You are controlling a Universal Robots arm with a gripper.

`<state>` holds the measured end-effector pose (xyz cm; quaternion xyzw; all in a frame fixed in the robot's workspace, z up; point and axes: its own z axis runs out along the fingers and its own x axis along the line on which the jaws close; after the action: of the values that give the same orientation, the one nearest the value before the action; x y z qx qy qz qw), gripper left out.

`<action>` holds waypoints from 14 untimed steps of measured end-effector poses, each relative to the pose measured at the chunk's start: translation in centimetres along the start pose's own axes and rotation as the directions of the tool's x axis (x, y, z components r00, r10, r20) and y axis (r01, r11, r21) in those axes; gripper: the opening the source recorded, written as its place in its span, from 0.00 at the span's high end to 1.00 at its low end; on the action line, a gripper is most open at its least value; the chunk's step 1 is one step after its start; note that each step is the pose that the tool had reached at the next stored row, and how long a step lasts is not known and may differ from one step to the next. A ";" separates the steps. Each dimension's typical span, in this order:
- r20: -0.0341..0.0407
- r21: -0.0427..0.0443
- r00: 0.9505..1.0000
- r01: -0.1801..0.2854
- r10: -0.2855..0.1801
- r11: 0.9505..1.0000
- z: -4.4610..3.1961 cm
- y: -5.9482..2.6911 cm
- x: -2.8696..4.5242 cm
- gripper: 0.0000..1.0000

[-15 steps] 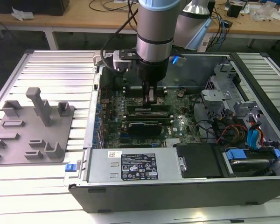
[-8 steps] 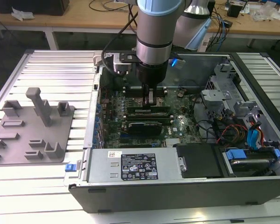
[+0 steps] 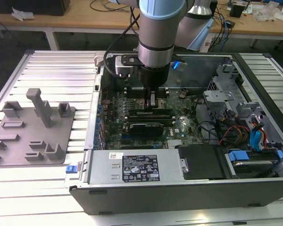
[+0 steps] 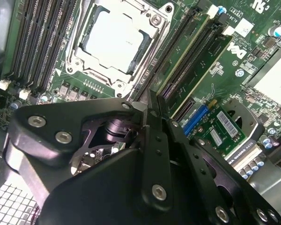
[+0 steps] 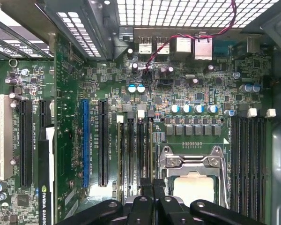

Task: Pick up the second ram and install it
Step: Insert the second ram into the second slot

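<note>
- The second ram [image 3: 163,112] lies directly under the gripper [image 3: 152,104], not off to either side. It stands on edge among the long black slots [image 5: 131,150] beside the processor socket [image 5: 192,161].
- In the exterior view the stick's long axis runs from that view's left to its right, parallel to the slots. It sits on the near side of the socket.
- The gripper comes straight down on the stick at about mid-length, with roughly equal green board showing on each side of it.
- In both wrist views the fingers [image 5: 146,188] are drawn almost together, leaving only a thin slit between them. That slit lines up with the slot next to the socket.
- I judge that they pinch the stick's top edge, since the tips meet the board and nothing else is between them. How firm the grip is cannot be told.
- The stick looks level and low against the motherboard [image 3: 181,125]. Whether it is fully seated, or the white end clips [image 5: 141,113] have latched, cannot be told.
</note>
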<state>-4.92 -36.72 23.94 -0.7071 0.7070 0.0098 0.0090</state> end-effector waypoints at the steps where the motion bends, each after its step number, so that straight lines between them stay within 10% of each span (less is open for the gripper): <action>1: 0.000 0.000 1.000 0.000 0.000 1.000 0.00 0.00 0.01 0.91; 14: 0.000 0.000 1.000 0.000 0.000 1.000 0.29 0.07 0.01 0.91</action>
<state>-4.99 -36.72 23.66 -0.7071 0.7070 0.0096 0.0089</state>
